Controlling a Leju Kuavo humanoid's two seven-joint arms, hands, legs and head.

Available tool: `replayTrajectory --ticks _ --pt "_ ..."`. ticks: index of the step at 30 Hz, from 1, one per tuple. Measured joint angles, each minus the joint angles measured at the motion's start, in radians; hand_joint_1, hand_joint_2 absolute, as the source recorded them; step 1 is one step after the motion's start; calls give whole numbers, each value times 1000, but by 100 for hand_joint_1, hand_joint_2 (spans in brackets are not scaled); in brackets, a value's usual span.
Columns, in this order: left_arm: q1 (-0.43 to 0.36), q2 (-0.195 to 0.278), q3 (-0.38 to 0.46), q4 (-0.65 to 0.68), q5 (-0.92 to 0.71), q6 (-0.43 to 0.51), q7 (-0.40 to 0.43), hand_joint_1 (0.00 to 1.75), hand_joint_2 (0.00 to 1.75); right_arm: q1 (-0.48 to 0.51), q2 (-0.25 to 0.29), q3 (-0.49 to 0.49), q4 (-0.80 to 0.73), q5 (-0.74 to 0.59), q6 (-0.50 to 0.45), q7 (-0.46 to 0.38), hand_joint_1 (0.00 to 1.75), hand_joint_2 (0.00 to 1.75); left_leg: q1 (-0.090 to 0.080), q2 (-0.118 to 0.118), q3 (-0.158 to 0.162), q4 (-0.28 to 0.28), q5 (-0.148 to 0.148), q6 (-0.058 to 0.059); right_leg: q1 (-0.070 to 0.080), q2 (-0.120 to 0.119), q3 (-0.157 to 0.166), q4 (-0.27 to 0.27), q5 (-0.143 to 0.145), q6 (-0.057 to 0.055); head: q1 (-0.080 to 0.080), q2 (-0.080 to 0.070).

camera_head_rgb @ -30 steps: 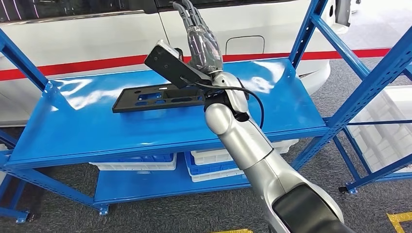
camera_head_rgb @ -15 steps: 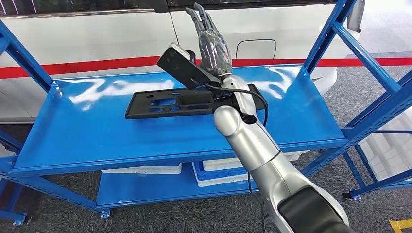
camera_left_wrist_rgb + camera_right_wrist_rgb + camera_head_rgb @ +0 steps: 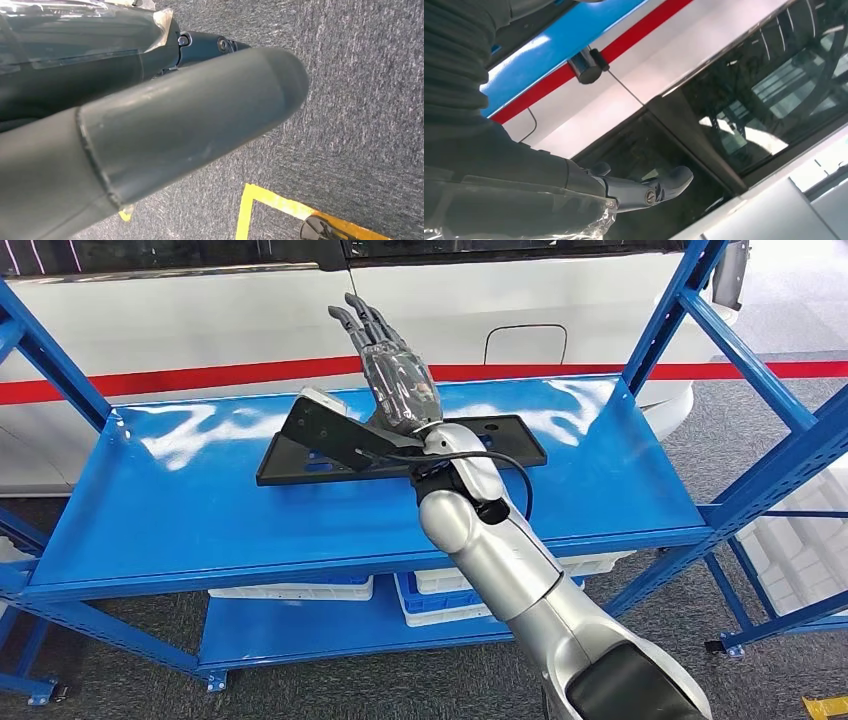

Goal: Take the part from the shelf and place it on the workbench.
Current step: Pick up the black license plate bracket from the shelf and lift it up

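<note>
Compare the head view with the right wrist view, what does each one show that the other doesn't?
Head view alone: both ends of the black part lying flat on the blue shelf, white bins on the lower shelf, and the silver right arm reaching over the part with fingers extended upward. Right wrist view alone: the top edge of a dark window of the white vehicle, seen close up. Both share the right hand, the vehicle's red stripe and the shelf's blue surface.
</note>
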Motion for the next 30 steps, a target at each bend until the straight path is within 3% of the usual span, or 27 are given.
replayTrajectory --ticks 11,18,24,30 --pt "0 -24 7 -9 -8 15 21 0 0 20 32 146 63 63 47 -5 0 175 1 0 0 -2 -1 -1 2 0 0 0 -1 -1 0 0" --pt "9 -25 32 -9 -6 14 3 0 0 18 87 243 289 113 -23 -22 0 175 1 0 0 -2 -1 -1 3 -1 0 0 -2 -1 0 0" --pt "17 -25 54 -9 -5 14 -14 0 0 17 109 256 434 130 -64 -19 0 175 0 -1 0 -2 -1 -1 2 -1 0 0 -1 -1 0 0" --pt "23 -25 68 -9 -13 15 -34 0 0 8 114 260 537 212 -134 36 0 175 0 -1 0 -2 -1 -1 2 -1 0 0 -1 -1 0 0"
